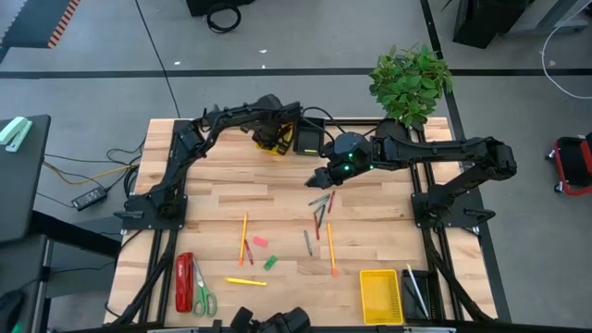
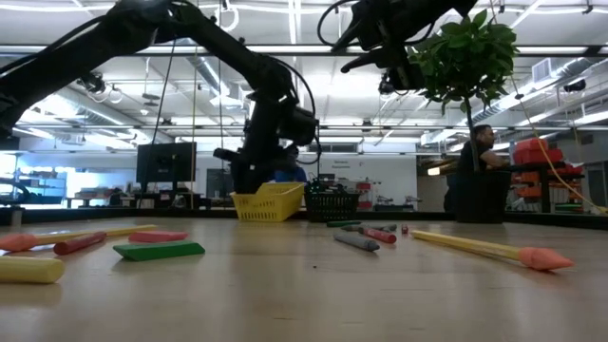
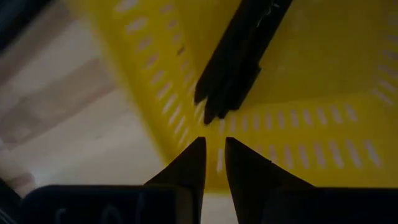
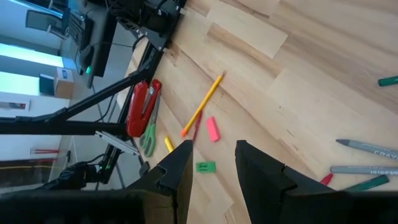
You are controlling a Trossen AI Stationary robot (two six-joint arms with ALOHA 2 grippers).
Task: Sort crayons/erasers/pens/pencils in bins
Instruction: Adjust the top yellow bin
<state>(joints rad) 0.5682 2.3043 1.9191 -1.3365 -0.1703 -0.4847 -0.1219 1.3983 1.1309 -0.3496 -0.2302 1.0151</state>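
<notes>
Pink eraser (image 4: 212, 129) beside orange pencil (image 4: 202, 104); red stapler (image 4: 139, 107) farther off — jaws apart.

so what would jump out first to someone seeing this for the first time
Probably the left gripper poised over the yellow bin at the table's far edge, its fingers slightly apart with nothing between them and black pens lying in the bin. Next, the right gripper hangs open above the crayons mid-table. The red stapler at the near left corner also catches the eye.
</notes>
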